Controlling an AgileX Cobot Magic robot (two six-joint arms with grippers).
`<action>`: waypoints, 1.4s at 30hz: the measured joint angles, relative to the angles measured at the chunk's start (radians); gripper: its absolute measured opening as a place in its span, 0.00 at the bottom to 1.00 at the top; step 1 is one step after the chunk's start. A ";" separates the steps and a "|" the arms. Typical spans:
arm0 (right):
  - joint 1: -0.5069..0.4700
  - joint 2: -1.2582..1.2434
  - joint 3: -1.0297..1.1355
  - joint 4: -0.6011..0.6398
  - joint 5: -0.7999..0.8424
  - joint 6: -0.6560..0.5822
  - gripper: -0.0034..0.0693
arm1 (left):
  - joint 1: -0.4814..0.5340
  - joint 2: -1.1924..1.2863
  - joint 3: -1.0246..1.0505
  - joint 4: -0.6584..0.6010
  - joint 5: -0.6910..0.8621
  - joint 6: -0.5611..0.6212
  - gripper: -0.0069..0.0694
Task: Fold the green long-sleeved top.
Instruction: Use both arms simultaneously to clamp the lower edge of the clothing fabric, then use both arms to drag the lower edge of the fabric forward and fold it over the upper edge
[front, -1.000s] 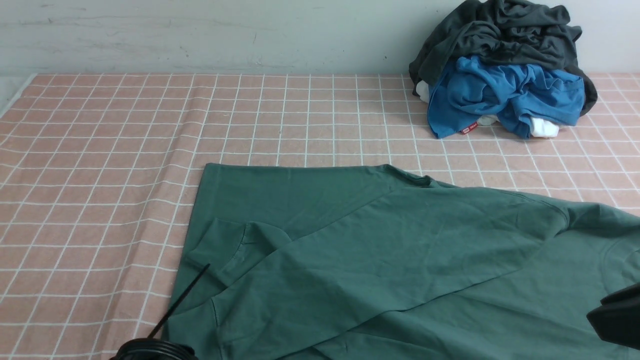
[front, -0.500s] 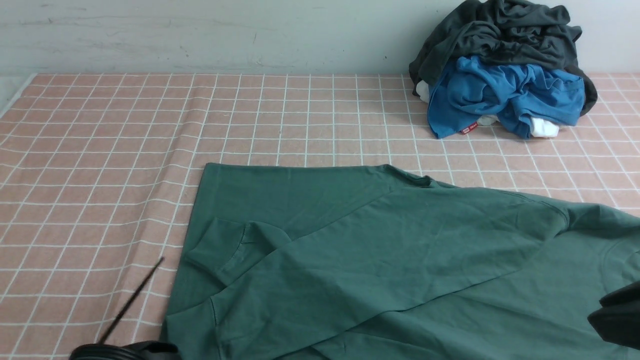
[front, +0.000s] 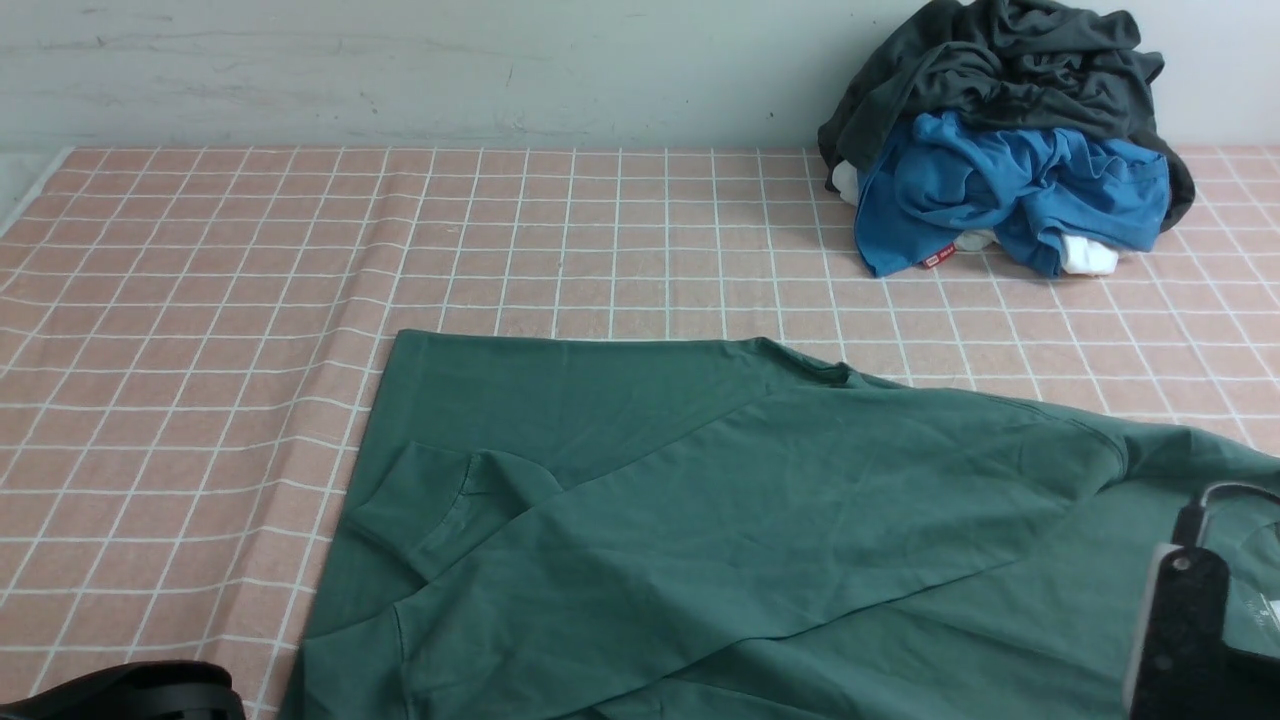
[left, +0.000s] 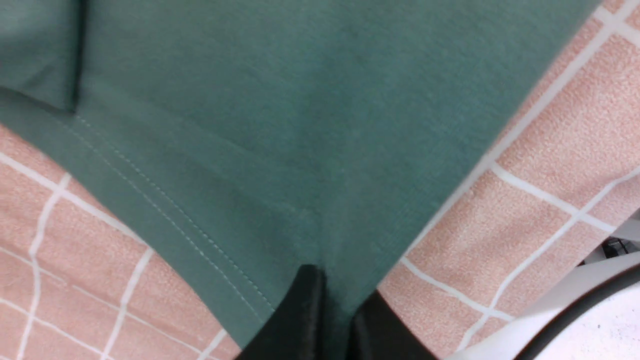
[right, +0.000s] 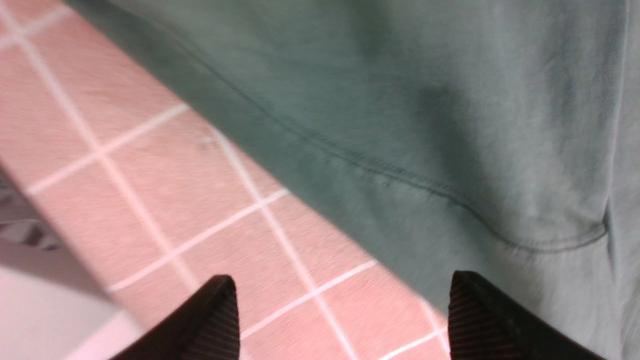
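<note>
The green long-sleeved top (front: 760, 520) lies spread over the near middle and right of the checked tablecloth (front: 600, 230), with one sleeve folded across its body. In the left wrist view my left gripper (left: 337, 310) is shut on a hemmed corner of the top (left: 280, 150), and the fabric runs between the two black fingers. Only part of my left arm (front: 130, 690) shows at the near left corner. My right gripper (right: 341, 278) is open and wide, over the tablecloth just beside the top's edge (right: 400, 125). My right arm (front: 1185, 630) stands over the top's near right part.
A heap of clothes sits at the far right against the wall: a dark grey garment (front: 1000, 60) on a bright blue one (front: 1010, 180), with something white (front: 1085, 255) under them. The table's left edge shows at the far left (front: 20, 190).
The left arm rose a little, and the top shifted slightly toward the near left. The right arm came down over the top, its gripper now open.
</note>
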 joint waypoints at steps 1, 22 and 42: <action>0.000 0.004 0.003 -0.003 -0.014 0.000 0.77 | 0.000 0.000 0.000 0.000 -0.001 0.000 0.11; 0.000 0.278 0.084 -0.051 -0.331 -0.422 0.71 | 0.000 0.000 0.001 0.000 -0.073 0.002 0.11; -0.003 0.272 -0.110 -0.058 -0.237 -0.378 0.07 | 0.304 0.000 -0.122 -0.003 -0.072 0.145 0.11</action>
